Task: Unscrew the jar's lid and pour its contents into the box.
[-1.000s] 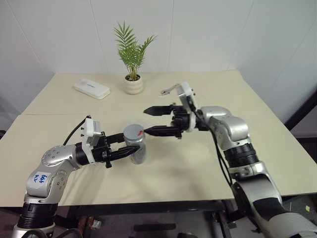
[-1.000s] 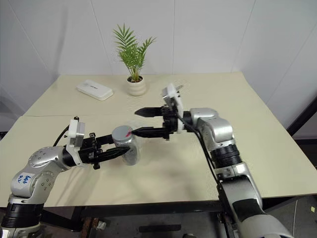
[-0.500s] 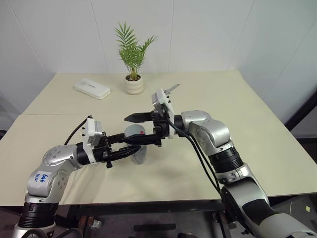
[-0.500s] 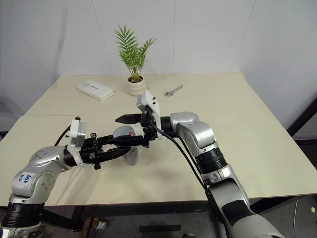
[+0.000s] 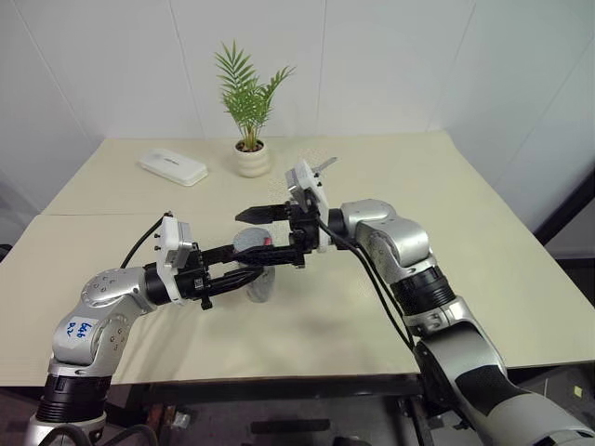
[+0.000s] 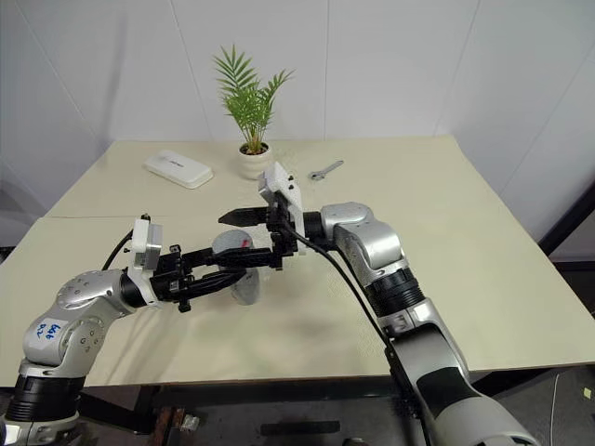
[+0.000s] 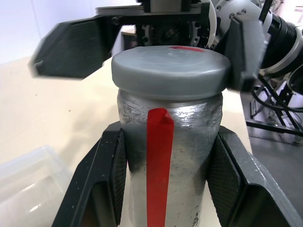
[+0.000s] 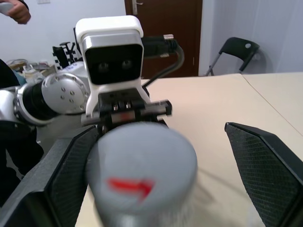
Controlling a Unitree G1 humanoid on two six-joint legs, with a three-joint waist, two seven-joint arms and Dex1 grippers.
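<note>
The jar (image 7: 168, 161), silver with a red strip down its side, stands upright in my left gripper (image 7: 170, 137), which is shut on its body. The grey lid (image 7: 170, 71) with its red mark sits on top of the jar. My right gripper (image 5: 260, 238) is open and reaches in level from the right. Its fingers (image 7: 71, 49) stand on either side of the lid (image 8: 142, 161), apart from it. A corner of the clear box (image 7: 28, 184) lies on the table just beside the jar.
At the back of the table stand a potted plant (image 5: 251, 158), a white rectangular case (image 5: 173, 166) and a small wrench (image 5: 321, 165). A person's hand (image 8: 14, 9) and a chair (image 8: 239, 49) are beyond the table.
My right gripper has moved left from beside the jar until its open fingers straddle the lid. The left gripper and the jar have stayed in place.
</note>
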